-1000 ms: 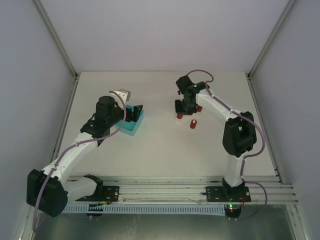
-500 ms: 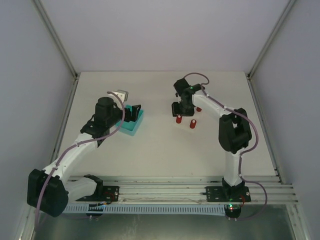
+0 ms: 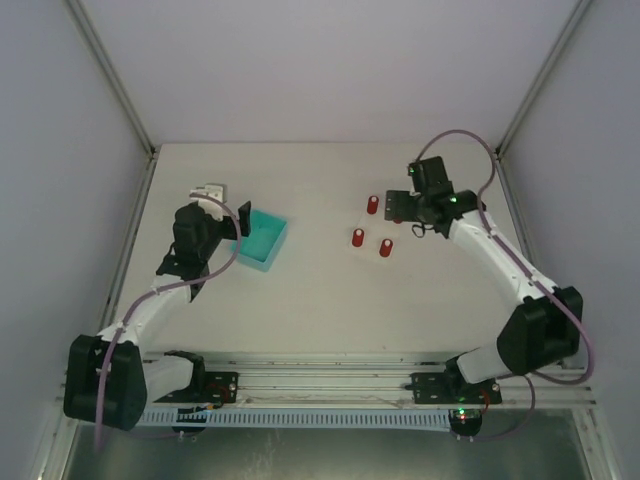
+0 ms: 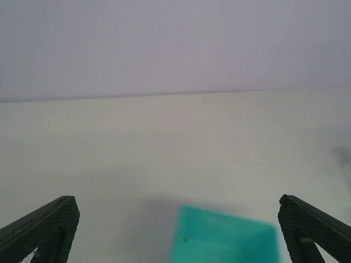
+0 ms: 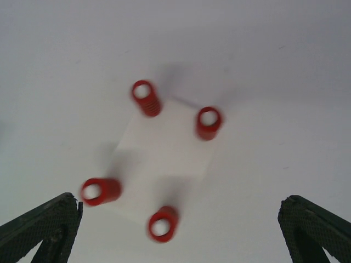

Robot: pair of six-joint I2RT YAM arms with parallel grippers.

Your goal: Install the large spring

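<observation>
The desk (image 3: pixel 320 310) is carrying a teal box (image 3: pixel 262 238) at the left, with the left fingers (image 4: pixel 44 227) gaping wide just beside it. Right of centre, the right fingers (image 5: pixel 44 224) are hanging wide apart, empty, near a white sheet (image 5: pixel 164 159) with four red springs (image 5: pixel 208 123) sitting at its corners.

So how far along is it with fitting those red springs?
Four red coil springs sit at the corners of a flat white plate, so fitting looks done. The right gripper and left gripper are open, holding nothing. No step visibly remains.
</observation>
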